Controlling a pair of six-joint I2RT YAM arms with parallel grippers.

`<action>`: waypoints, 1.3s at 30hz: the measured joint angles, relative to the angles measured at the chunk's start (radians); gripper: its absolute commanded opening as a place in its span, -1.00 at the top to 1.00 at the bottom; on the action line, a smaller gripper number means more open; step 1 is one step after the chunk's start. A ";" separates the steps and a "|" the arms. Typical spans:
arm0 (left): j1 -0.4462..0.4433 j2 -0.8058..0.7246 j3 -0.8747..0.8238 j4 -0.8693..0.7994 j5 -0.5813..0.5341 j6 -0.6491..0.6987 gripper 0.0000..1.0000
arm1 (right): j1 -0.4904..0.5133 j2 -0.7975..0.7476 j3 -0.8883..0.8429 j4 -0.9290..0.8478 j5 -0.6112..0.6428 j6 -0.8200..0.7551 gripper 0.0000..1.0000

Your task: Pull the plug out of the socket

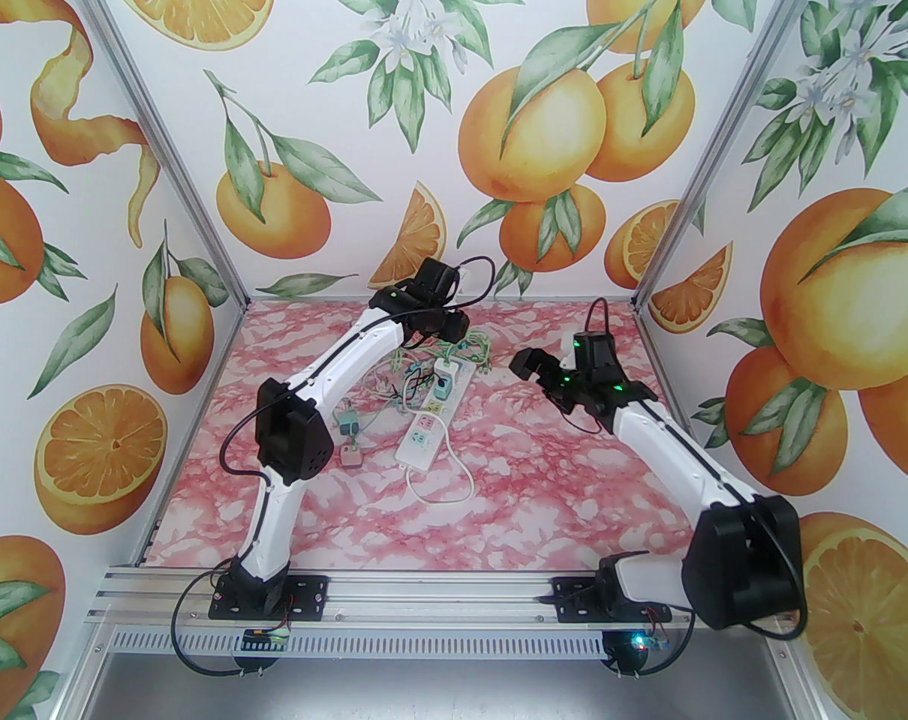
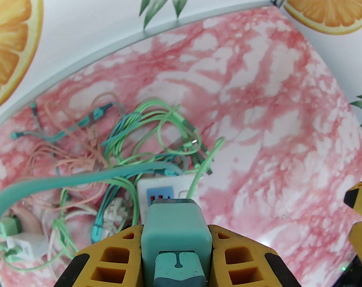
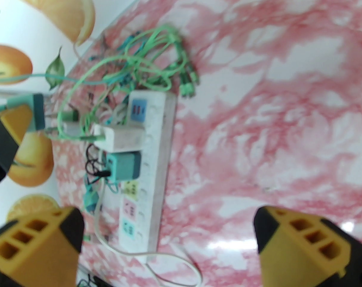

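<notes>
Left tool (image 2: 176,244): clamped on teal square plastic plug (image 2: 175,220), clear of white power strip (image 3: 161,136)
Right tool (image 3: 167,223): jaws spread wide, empty, above pink marbled bench (image 3: 273,115)

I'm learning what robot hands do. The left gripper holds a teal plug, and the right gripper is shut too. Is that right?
Not quite. The left gripper does hold the teal plug, but the right gripper is open, not shut. The right wrist view shows its two fingers wide apart with nothing between them.
</notes>
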 measured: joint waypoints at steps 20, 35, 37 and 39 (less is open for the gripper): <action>-0.259 0.119 0.001 -0.061 -0.024 -0.035 0.49 | -0.121 -0.119 -0.089 -0.050 0.122 0.044 -1.00; -0.304 0.243 -0.030 -0.063 -0.152 -0.114 0.21 | -0.169 -0.193 -0.128 -0.083 0.158 0.050 -1.00; -0.303 0.245 -0.030 -0.063 -0.150 -0.117 0.06 | -0.169 -0.193 -0.129 -0.083 0.158 0.050 -1.00; -0.303 0.246 -0.031 -0.062 -0.145 -0.127 0.01 | -0.169 -0.193 -0.130 -0.082 0.156 0.050 -1.00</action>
